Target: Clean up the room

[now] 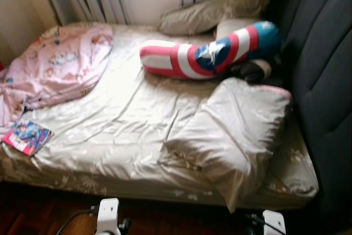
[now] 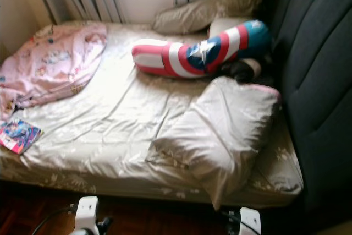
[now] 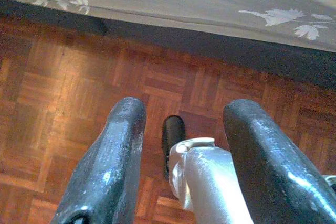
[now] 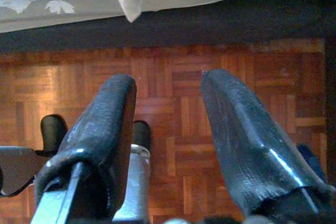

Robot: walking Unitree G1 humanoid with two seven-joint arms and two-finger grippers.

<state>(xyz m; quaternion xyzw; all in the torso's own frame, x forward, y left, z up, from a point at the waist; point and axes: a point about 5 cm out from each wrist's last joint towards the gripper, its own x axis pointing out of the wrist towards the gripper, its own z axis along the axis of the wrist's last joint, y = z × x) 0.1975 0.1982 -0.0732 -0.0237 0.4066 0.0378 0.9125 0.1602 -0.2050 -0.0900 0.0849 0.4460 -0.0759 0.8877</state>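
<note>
My left gripper (image 3: 181,156) and right gripper (image 4: 170,129) hang low over the wood floor (image 3: 63,77), fingers wide, holding nothing. On the bed (image 1: 126,114), a pink blanket (image 1: 60,64) lies at ten o'clock, a book (image 1: 26,137) at eight, a striped pillow (image 1: 209,53) at one.

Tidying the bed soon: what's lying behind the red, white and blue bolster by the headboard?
Behind the bolster lie two beige pillows: a long one near the curtains and another mostly covered by it. Something dark pokes out beside it; most of that is hidden.

The bed (image 1: 110,136) carries three pillows — one near (image 1: 231,136), two far (image 1: 212,12) — a striped bolster (image 1: 203,56), a pink quilt (image 1: 60,67), and a book (image 1: 26,137).
</note>
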